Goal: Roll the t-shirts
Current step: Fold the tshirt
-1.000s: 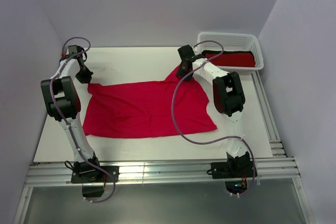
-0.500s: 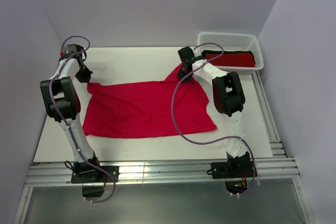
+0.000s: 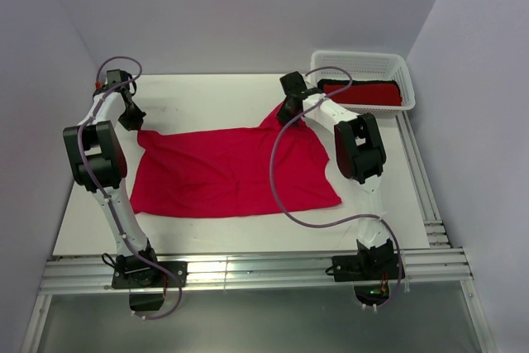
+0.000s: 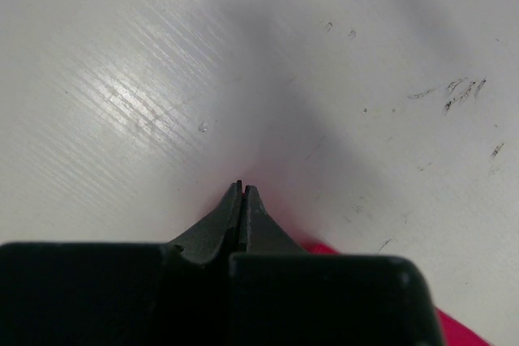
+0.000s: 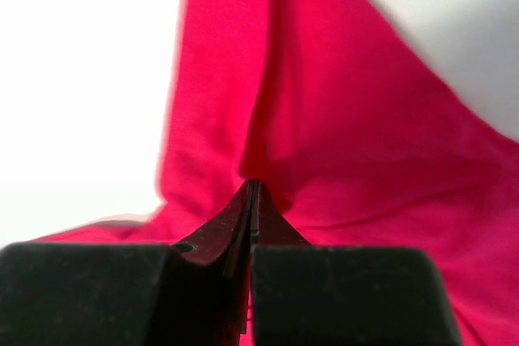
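Closed the right gripper (image 5: 252, 185) on cloth within the last second; otherwise hardly stirred. Now pinches a peaked fold of the crimson shirt (image 3: 231, 173) at its 1 o'clock corner, lifting it into a small tent, likely to draw that edge taut. Lies spread flat and unrolled across the middle of the table (image 3: 215, 93). At 10 o'clock, holds the left gripper (image 4: 242, 187) pressed together at the shirt's other far corner; cannot tell whether gripping cloth, with only a red sliver showing beneath. Probably takes both far corners to square the shirt before rolling. At 2 o'clock, stores a finished red roll (image 3: 372, 93) in the basket (image 3: 359, 57).
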`<state>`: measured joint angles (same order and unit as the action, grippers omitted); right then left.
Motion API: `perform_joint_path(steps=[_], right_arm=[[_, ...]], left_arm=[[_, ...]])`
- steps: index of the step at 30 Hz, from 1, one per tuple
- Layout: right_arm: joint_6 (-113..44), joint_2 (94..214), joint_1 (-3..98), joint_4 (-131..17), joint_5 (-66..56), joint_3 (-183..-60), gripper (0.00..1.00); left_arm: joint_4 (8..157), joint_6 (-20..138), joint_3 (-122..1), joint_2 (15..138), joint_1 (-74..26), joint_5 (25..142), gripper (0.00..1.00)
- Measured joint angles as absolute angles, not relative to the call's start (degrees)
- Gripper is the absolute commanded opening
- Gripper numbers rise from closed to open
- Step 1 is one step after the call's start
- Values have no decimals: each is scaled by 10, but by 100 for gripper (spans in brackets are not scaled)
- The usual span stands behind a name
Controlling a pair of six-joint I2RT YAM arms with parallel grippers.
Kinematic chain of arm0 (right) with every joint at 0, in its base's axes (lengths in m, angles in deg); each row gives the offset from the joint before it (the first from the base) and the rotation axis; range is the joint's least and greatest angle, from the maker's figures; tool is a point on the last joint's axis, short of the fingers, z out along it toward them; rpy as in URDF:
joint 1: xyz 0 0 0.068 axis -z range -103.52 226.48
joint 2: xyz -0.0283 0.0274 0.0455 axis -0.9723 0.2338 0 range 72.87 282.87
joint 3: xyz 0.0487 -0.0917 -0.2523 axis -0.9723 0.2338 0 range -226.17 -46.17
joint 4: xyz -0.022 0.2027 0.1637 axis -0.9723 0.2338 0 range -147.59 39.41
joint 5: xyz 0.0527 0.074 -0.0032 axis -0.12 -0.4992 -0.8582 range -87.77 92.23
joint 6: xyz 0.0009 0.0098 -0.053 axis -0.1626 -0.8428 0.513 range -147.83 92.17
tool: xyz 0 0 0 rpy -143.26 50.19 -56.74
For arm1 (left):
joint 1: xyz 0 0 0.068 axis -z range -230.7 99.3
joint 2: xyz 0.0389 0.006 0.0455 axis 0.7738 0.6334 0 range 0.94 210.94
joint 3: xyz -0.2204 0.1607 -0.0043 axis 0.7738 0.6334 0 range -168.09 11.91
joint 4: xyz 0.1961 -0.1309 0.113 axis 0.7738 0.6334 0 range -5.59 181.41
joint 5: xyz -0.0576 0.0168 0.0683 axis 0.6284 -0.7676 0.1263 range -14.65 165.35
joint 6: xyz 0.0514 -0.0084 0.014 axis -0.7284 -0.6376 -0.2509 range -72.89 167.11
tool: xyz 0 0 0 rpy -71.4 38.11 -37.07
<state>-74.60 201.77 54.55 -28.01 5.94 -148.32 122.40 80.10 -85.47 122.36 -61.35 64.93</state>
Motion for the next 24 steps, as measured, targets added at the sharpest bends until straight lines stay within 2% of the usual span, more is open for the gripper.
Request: perform_joint_path(steps=[6, 8, 9, 10, 11, 15, 19, 22, 24], right_arm=[[-772, 2035, 546, -349, -4, -1548, 0], [-788, 2058, 546, -404, -43, -1596, 32], [-801, 2073, 546, -438, -65, -1619, 51], [-814, 2086, 546, -472, -86, -1638, 89], [-825, 2100, 548, -497, -101, -1657, 97], [-827, 2129, 549, -526, -121, -1686, 98], [-816, 2121, 561, -532, -122, -1634, 89], [-778, 2121, 574, -482, -101, -1637, 79], [-740, 2121, 582, -439, -76, -1659, 77]], left_arm=[[1224, 798, -855, 1224, -614, 649, 0], [1224, 796, -855, 1224, -613, 649, 0], [1224, 795, -855, 1224, -613, 649, 0], [1224, 794, -855, 1224, -613, 649, 0], [1224, 793, -855, 1224, -613, 649, 0], [1224, 792, -855, 1224, -612, 649, 0], [1224, 792, -855, 1224, -611, 649, 0], [1224, 792, -855, 1224, -610, 649, 0], [1224, 793, -855, 1224, -609, 649, 0]])
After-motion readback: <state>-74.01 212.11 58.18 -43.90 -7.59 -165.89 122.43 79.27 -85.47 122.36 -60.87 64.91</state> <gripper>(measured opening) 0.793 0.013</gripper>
